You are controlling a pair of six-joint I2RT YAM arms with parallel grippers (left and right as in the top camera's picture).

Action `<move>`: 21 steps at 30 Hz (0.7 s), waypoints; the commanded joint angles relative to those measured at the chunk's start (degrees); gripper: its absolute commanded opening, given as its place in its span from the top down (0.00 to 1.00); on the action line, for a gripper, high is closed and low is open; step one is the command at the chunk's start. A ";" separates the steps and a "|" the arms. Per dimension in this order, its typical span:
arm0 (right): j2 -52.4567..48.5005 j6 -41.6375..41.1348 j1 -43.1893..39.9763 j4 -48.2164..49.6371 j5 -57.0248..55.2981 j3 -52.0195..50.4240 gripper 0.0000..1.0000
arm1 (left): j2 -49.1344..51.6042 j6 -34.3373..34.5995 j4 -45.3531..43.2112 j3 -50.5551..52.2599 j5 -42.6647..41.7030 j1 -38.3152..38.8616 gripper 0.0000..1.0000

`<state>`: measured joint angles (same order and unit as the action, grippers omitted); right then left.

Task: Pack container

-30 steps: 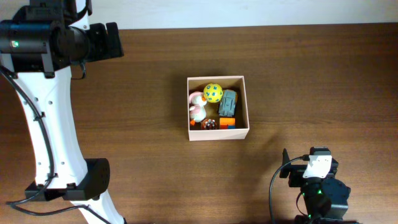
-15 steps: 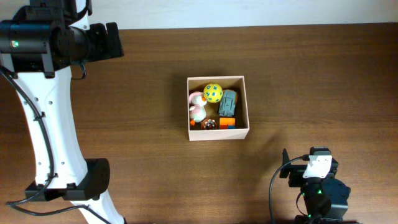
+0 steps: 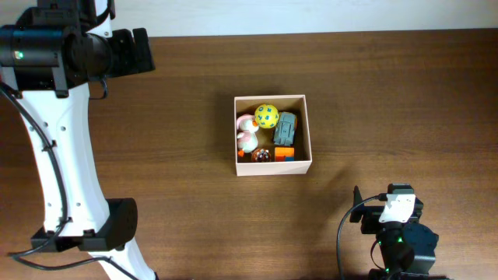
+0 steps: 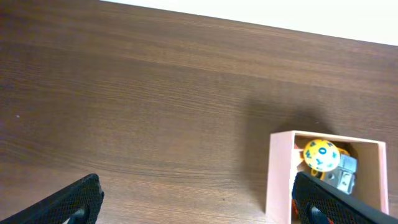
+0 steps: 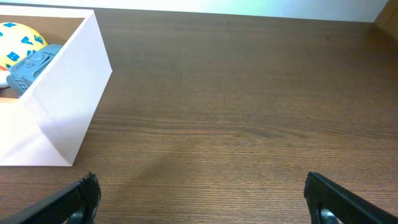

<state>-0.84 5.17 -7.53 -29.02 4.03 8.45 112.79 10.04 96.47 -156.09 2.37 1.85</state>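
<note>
The container (image 3: 274, 166) is a square white-walled box at the middle of the table. It holds a yellow ball (image 3: 267, 116), a grey-blue toy car (image 3: 285, 127), a white and pink toy (image 3: 246, 134) and an orange block (image 3: 285, 153). My left gripper (image 4: 199, 208) is open and empty, high over the table to the left of the container's wall (image 4: 280, 180). My right gripper (image 5: 202, 202) is open and empty above bare wood, to the right of the container's wall (image 5: 56, 106). The ball (image 5: 15, 40) and the car (image 5: 31, 65) show over the rim.
The left arm's white column (image 3: 58, 155) stands at the table's left side. The right arm's gripper and wrist are at the front right. The table's far edge meets a white wall (image 4: 249, 9). Dark wood surrounds the container.
</note>
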 commanded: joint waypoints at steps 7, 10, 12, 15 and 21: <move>0.63 0.37 -0.42 0.26 0.48 -0.42 0.01 | -19.71 -8.85 -19.10 24.44 4.61 -0.15 0.01; 0.63 0.37 -0.42 0.26 0.48 -0.42 0.01 | -31.23 -16.17 -33.62 43.85 -0.11 -0.15 0.01; 0.63 0.37 -0.42 0.26 0.48 -0.42 0.01 | -36.06 -18.03 -39.67 52.63 -0.74 -0.15 0.01; 0.63 0.37 -0.42 0.26 0.48 -0.42 0.01 | -45.09 -18.56 -49.22 69.11 -0.70 -0.15 0.01; 0.63 0.37 -0.42 0.26 0.48 -0.42 0.01 | -61.00 -18.58 -61.90 96.13 0.72 -0.15 0.01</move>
<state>-0.80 5.19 -7.53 -28.69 4.19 8.40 56.93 -6.63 37.15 -68.38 3.03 1.85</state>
